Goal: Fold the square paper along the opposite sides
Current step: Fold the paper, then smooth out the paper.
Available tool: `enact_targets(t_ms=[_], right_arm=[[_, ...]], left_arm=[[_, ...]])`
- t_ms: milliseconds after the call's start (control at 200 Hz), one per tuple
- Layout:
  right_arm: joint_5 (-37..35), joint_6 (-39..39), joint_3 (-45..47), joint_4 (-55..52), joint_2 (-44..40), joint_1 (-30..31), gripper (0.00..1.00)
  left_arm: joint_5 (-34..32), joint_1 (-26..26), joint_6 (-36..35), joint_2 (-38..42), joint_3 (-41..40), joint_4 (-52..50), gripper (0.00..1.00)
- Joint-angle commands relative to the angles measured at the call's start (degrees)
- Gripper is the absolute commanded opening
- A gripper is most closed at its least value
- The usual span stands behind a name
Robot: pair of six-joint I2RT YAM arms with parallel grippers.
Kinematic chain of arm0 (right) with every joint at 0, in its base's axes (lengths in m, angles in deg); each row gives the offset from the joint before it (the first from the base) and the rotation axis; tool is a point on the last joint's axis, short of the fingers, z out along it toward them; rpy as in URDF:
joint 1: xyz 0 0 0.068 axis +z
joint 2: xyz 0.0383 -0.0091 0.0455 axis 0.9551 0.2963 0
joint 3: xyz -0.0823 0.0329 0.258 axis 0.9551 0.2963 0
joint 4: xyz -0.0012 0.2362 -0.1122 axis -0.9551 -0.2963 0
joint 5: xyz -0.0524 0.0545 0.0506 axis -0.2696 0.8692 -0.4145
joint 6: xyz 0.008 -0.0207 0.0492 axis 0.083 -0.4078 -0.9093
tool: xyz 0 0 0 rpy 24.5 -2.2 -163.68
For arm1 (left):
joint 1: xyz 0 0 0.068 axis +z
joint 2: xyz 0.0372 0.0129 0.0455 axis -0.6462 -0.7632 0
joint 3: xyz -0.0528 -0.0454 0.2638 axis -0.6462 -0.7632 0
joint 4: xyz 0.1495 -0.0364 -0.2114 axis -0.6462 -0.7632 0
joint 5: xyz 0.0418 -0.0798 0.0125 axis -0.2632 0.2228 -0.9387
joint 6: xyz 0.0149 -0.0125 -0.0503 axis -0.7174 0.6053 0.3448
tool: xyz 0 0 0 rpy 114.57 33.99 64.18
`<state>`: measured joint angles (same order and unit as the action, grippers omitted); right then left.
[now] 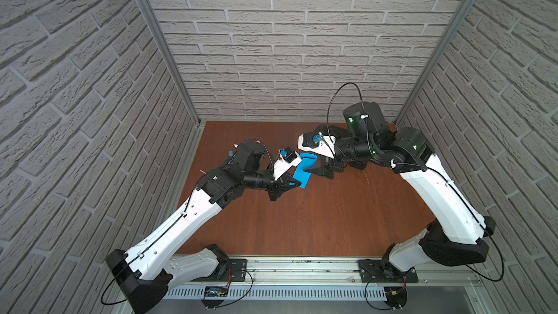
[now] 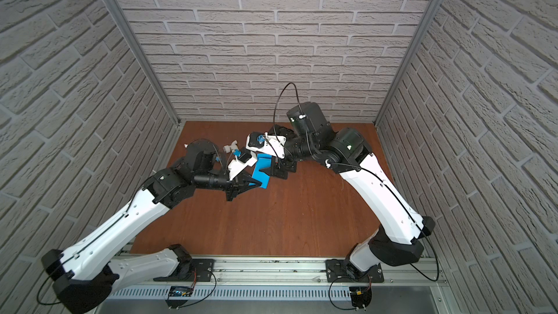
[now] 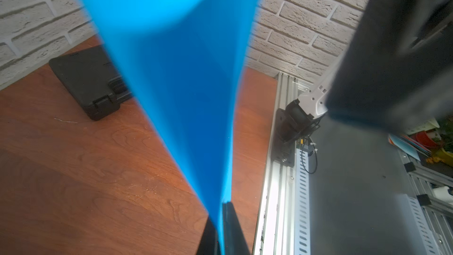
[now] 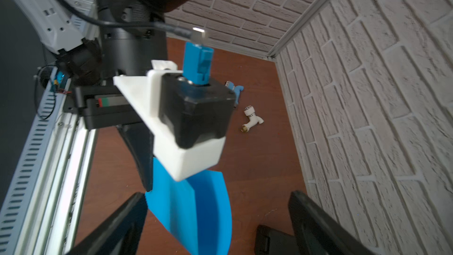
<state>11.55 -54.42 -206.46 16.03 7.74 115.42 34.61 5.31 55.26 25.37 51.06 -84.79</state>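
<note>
Blue and curled, the square paper (image 1: 303,173) is held up above the wooden table (image 1: 302,225), between the two arms. The left gripper (image 3: 221,208) has its fingers pinched together on one edge of the sheet (which fans out wide from that pinch). The right gripper (image 4: 215,198) has its fingers spread wide, one on each side of the paper; I cannot tell whether either touches it. A black case (image 3: 85,79) lies flat by the back wall. A white tap (image 4: 252,118) lies on the table near the back wall.
</note>
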Motion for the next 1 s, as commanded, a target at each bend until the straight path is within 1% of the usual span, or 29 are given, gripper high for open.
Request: enact_targets(t_ms=[0, 50, 80, 145, 205, 300, 380, 540, 640, 840, 995], right_arm=[[-6.3, -12.3, 7.5, 18.2, -7.0, -0.2, 0.98], [-8.5, -17.8, 13.2, 24.4, -10.6, -0.9, 0.98], [-8.3, -21.6, 17.0, 28.1, -12.7, -1.6, 0.99], [-4.3, -30.2, 25.1, 35.3, -17.2, -3.3, 0.99], [-0.1, -36.6, 30.5, 39.8, -19.9, -4.2, 0.99], [6.1, -43.2, 34.1, 43.8, -21.7, -4.6, 0.98], [11.2, -46.1, 32.9, 44.9, -21.0, -4.7, 0.94], [19.7, -50.3, 26.8, 44.4, -16.1, -4.6, 0.84], [22.5, -50.7, 25.1, 43.8, -13.5, -4.0, 0.79], [21.8, -46.5, 23.8, 40.5, -11.5, -2.3, 0.78], [20.6, -43.9, 23.5, 38.7, -11.1, -2.1, 0.76]], left_arm=[[-3.6, 0.2, 1.9, 3.6, -1.3, 6.5, 0.00], [-5.4, 0.1, 3.0, 5.5, -2.3, 8.9, 0.00], [-6.3, -0.3, 3.5, 7.1, -3.0, 10.5, 0.00], [-8.5, -1.0, 4.8, 10.6, -5.3, 15.1, 0.00], [-10.0, -1.4, 5.8, 14.0, -8.1, 20.3, 0.00], [-10.2, -1.6, 7.8, 19.0, -12.9, 30.3, 0.00], [-9.9, -1.6, 9.0, 20.7, -15.7, 36.4, 0.00], [-9.3, -2.3, 9.1, 18.0, -15.3, 37.5, 0.00], [-11.4, -3.2, 8.9, 16.7, -15.4, 38.7, 0.00], [-17.3, -3.6, 7.9, 16.7, -15.4, 40.1, 0.00], [-18.0, -3.6, 8.9, 15.9, -14.9, 40.6, 0.00]])
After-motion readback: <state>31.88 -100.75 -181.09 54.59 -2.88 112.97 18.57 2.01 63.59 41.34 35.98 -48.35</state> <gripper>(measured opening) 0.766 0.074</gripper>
